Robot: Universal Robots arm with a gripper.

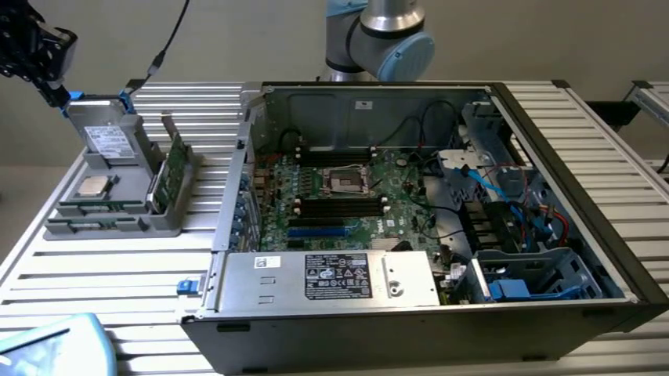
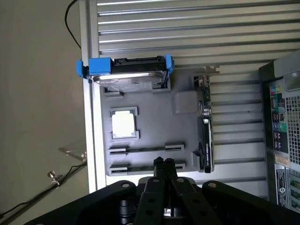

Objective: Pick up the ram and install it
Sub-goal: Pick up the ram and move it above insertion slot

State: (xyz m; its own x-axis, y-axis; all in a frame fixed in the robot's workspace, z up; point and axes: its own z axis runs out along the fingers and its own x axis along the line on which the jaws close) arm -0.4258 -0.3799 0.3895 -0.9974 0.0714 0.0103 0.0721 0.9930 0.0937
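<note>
A grey parts tray (image 1: 74, 231) stands on the slatted table at the exterior view's left. The ram (image 1: 103, 207) lies edge-on in a narrow slot of the tray, a thin green stick just in front of the silver processor chip (image 1: 94, 186). In the wrist view the ram (image 2: 145, 150) is a dark thin line in its slot, with a second slotted stick (image 2: 140, 168) beside it. My gripper (image 1: 52, 98) hangs well above the tray's front part. Its fingers (image 2: 164, 164) are pressed together, holding nothing, over the tray edge by the slots.
In the tray, a hard drive (image 2: 129, 77) with blue brackets and a wider green card (image 1: 172, 168) stand on edge. The open computer case (image 1: 418, 204) with its motherboard (image 1: 345, 196) lies to the exterior view's right. A table edge (image 2: 89, 117) borders the tray.
</note>
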